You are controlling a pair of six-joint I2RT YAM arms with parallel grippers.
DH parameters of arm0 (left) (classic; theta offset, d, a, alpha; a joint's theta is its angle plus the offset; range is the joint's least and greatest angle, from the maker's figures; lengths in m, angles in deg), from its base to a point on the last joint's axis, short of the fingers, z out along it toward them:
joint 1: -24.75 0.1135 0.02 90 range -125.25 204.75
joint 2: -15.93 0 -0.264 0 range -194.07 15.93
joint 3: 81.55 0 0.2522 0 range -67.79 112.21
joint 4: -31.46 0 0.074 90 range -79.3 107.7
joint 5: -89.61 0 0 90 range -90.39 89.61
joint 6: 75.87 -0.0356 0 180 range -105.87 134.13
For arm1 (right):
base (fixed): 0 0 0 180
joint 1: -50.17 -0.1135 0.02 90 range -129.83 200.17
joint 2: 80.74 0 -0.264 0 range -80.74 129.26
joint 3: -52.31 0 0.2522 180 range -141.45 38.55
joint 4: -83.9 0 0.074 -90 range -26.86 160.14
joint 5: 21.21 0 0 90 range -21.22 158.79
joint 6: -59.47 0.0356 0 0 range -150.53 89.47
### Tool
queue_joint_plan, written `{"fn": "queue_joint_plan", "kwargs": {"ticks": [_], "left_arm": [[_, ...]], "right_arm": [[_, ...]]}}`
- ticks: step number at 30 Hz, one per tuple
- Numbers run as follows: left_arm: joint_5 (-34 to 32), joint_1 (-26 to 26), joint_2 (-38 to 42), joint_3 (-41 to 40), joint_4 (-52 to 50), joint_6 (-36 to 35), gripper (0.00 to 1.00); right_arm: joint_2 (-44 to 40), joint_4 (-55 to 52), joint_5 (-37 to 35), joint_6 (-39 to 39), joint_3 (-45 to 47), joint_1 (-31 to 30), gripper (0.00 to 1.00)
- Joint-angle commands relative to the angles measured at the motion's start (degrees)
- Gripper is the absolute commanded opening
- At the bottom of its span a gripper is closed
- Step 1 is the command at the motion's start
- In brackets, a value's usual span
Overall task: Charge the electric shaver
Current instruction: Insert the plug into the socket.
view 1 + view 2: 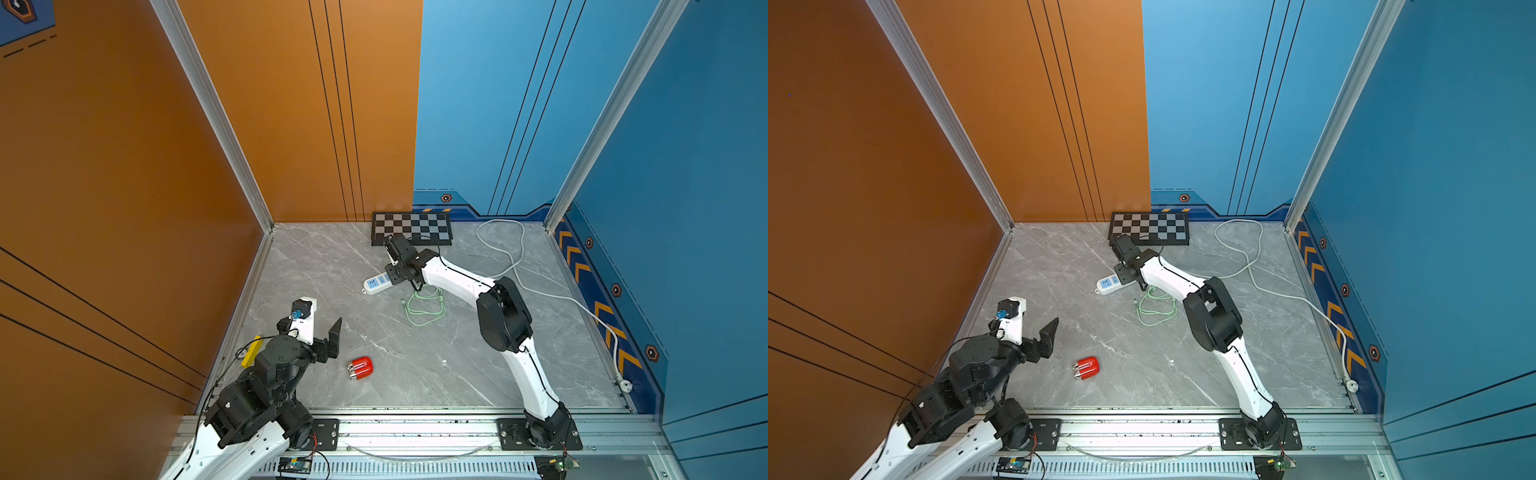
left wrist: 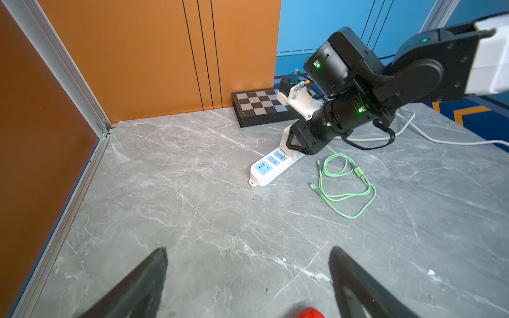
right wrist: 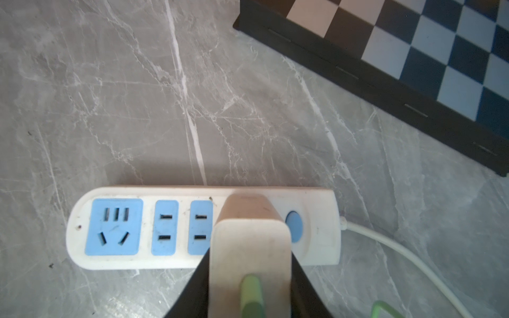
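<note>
**A:** Starting at the left, what was the left gripper (image 2: 248, 252) doing?

**B:** It held nothing. Its black, wedge-shaped fingers (image 2: 146, 278) were spread wide over the bare surface (image 1: 457, 374), a grey stone-look slab veined with white. I'd judge it was parked there on purpose, because the electric shaver (image 1: 360, 368) lay just beside it, near the front edge.

**A:** Lying how?

**B:** On its side, touching nothing else. It had a glossy red rounded body, with the silver heads pointing toward the left arm. Something that smooth and curved would probably roll or slip under a careless pinch.

**A:** And farther right?

**B:** The power strip (image 1: 374, 285) lay flat mid-surface. It was matt white plastic with pale blue socket faces. The right gripper (image 3: 250, 256) stood over the end with the round blue switch (image 3: 294, 227). Its fingers (image 3: 192, 291) were closed against both sides of the charger block (image 3: 249, 236), a white square block with rounded corners. The wrist view showed no gap between them. The block sat on the strip, apparently plugged in, and I'd guess the hold was there to press it home.

**A:** The lead?

**B:** A green cable (image 3: 251, 296) ran out of the block's back and lay in loose coils just right of the strip. Its free end rested on the surface, well apart from the shaver, so that connection was not yet made.
</note>
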Motion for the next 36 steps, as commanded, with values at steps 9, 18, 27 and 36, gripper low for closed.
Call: {"fn": "queue_joint_plan", "kwargs": {"ticks": [9,18,27,36], "left_arm": [[5.1,0.9,-6.5,7.5,-4.0,-6.7,0.95],[4.3,1.1,-6.7,7.9,-4.3,-7.8,0.95],[3.8,1.5,-7.4,8.0,-4.2,-8.0,0.96],[5.0,2.1,-11.2,9.2,-10.4,-10.4,0.96]], "right_arm": [[-0.4,-11.8,6.8,-2.3,3.4,-0.2,0.46],[-11.2,-8.2,9.2,-3.9,10.9,-0.2,0.54],[-21.5,-7.9,11.4,-6.4,11.0,-0.2,0.56],[-36.1,-5.2,7.4,-5.0,29.6,1.2,0.46]]}}
